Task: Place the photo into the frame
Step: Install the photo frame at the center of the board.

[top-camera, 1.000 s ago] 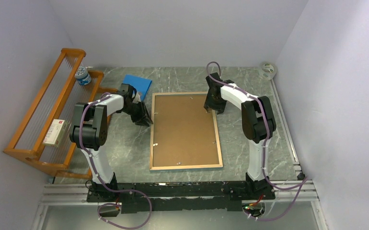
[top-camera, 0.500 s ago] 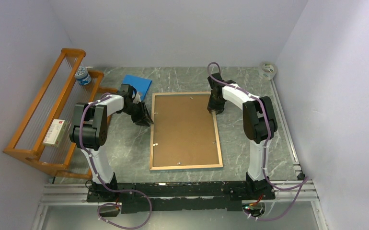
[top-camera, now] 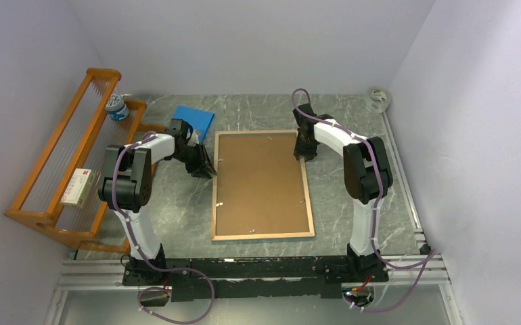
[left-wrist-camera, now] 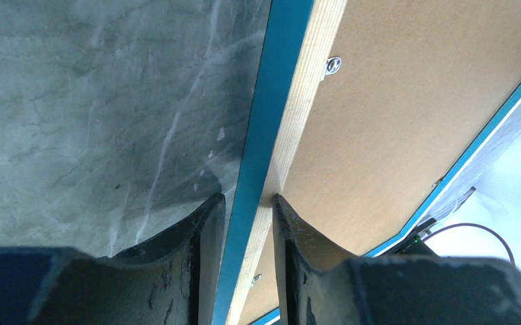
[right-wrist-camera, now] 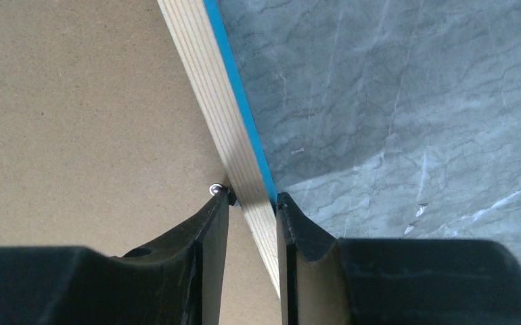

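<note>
The frame point(top-camera: 214, 210) lies face down in the middle of the table, its light wood back and brown backing board point(top-camera: 261, 183) facing up. My left gripper point(top-camera: 208, 169) is shut on the frame's left rail near the far corner. In the left wrist view the turquoise and wood rail point(left-wrist-camera: 278, 101) runs between the jaws of my left gripper point(left-wrist-camera: 250, 203). My right gripper point(top-camera: 303, 154) is shut on the right rail near its far corner. In the right wrist view that rail point(right-wrist-camera: 204, 74) passes between the jaws of my right gripper point(right-wrist-camera: 252, 196), beside a small metal clip point(right-wrist-camera: 214, 189). The photo is hidden.
An orange wooden rack point(top-camera: 61, 169) stands along the left wall with a white box point(top-camera: 80, 187) on it and a small container point(top-camera: 116, 106) at its far end. A flat blue pad point(top-camera: 195, 120) lies behind the left gripper. A tape roll point(top-camera: 378, 99) sits at the far right corner.
My right gripper has shut its jaws on the frame's right rail. The left arm and the frame have not moved.
</note>
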Motion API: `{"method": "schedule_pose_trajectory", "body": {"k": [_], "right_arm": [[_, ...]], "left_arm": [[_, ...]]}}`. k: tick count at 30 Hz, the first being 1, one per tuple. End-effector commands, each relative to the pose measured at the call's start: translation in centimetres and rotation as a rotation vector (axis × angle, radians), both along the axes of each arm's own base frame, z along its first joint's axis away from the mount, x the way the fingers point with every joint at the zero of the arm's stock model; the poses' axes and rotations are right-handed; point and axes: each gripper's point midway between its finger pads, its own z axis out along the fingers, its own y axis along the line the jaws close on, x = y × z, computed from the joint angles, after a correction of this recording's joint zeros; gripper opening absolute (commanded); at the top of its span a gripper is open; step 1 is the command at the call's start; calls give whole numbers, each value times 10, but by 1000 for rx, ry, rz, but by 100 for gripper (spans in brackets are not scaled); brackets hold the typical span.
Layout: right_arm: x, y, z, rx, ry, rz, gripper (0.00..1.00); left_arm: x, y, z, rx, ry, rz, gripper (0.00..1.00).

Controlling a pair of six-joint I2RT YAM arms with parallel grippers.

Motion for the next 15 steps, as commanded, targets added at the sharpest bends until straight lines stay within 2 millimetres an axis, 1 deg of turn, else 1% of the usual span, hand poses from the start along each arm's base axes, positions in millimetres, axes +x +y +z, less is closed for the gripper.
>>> {"method": "schedule_pose_trajectory", "body": {"k": [1, 3, 4, 5, 7, 11, 15], "right_arm": [[3, -13, 23, -56, -61, 3, 24], [6, -15, 28, -69, -73, 21, 39], [7, -14, 29, -69, -75, 35, 44], [7, -14, 30, -74, -75, 56, 48], [7, -12, 31, -69, -69, 95, 52], [3, -10, 28, -68, -52, 161, 53], [-3, -8, 24, -58, -31, 208, 47]], "left_arm": [[-1, 1, -5, 6, 13, 9, 37], [-1, 1, -5, 6, 12, 8, 38], [0, 1, -4, 7, 11, 7, 38], [-1, 1, -4, 8, 12, 6, 38], [0, 1, -4, 12, 10, 5, 38], [0, 1, -5, 12, 14, 4, 38], [0, 1, -5, 11, 13, 4, 38]]}}
